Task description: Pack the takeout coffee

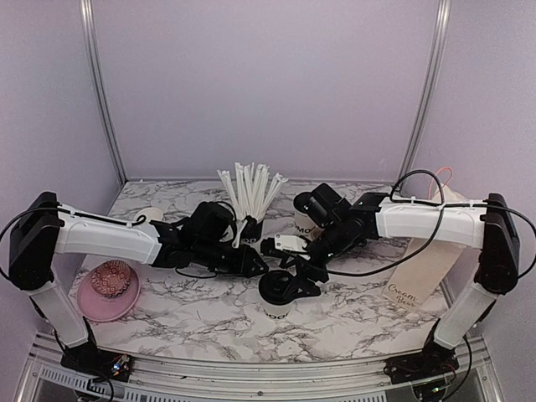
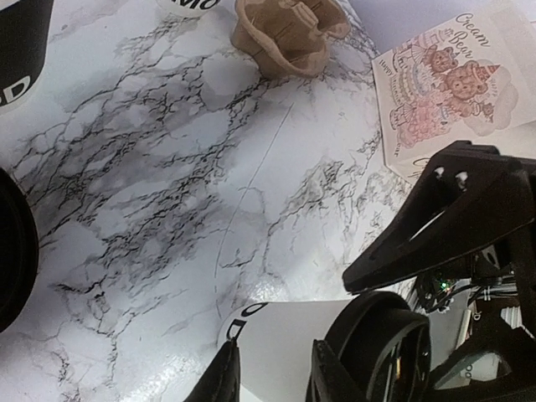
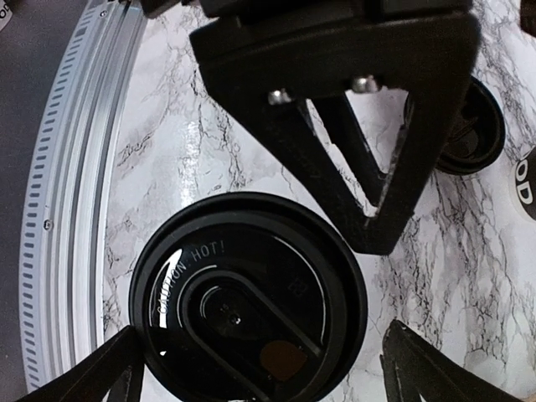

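A white takeout coffee cup (image 1: 276, 308) with black lettering and a black lid (image 3: 247, 297) stands at the middle front of the marble table. My left gripper (image 1: 254, 265) is near its side; in the left wrist view the cup wall (image 2: 280, 343) shows through the gap between the fingers. My right gripper (image 1: 300, 278) hangs just above the lid, open, its fingertips (image 3: 113, 368) flanking the rim. A second white lettered cup (image 1: 306, 224) stands behind my right arm, its top hidden.
A black cup of white straws (image 1: 249, 224) stands at the back centre. A brown pulp cup carrier (image 2: 289, 33) and a printed paper bag (image 1: 423, 272) are on the right. A pink plate (image 1: 105, 301) is at the left. A round black object (image 3: 473, 126) lies near the cup.
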You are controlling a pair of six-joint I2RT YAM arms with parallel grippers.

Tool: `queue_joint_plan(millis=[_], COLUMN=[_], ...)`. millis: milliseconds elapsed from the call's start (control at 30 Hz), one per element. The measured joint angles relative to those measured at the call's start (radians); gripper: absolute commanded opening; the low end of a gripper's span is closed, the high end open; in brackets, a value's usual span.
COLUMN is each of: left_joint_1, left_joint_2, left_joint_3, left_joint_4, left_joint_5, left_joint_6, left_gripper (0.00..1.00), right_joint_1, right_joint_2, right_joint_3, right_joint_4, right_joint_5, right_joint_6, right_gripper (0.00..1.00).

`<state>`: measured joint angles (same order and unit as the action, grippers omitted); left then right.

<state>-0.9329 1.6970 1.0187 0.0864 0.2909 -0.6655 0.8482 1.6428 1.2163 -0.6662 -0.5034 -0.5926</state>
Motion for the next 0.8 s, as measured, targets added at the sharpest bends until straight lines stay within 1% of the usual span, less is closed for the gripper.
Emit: queue_joint_plan(millis=[67, 167, 367, 467, 567, 633, 800], left_joint_1=[0.003, 0.003, -0.002, -0.002, -0.002, -0.002, -0.002], left_joint_2=[0.001, 0.007, 0.026, 0.025, 0.018, 0.007, -0.055], left_joint_3=[-0.027, -0.072, -0.138, -0.145, -0.145, -0.145, -0.168], left_joint_4=[0.009, 0.018, 0.019, 0.017, 0.015, -0.001, -0.016], left_joint_5=[0.005, 0.016, 0.023, 0.015, 0.004, -0.012, -0.069], left_joint_6=[-0.008, -0.020, -0.030, -0.030, -0.029, -0.028, -0.039], left_gripper=[0.25, 0.23, 0.22, 0.22, 0.23, 0.26, 0.45], right_joint_1=[0.003, 0.004, 0.006, 0.014, 0.035, 0.052, 0.063], right_joint_2=[0.005, 0.014, 0.021, 0.023, 0.030, 0.033, 0.029], right_joint_3=[0.000, 0.000, -0.010, -0.017, -0.018, -0.024, -0.031], right_joint_4=[0.009, 0.027, 0.071, 0.098, 0.129, 0.154, 0.177], right_joint_5=[0.000, -0.004, -0.003, 0.005, 0.022, 0.034, 0.040], right_joint_6=[0.006, 0.018, 0.024, 0.024, 0.023, 0.022, 0.023], right_gripper=[0.87, 0.85, 0.78, 0.74, 0.72, 0.72, 0.72])
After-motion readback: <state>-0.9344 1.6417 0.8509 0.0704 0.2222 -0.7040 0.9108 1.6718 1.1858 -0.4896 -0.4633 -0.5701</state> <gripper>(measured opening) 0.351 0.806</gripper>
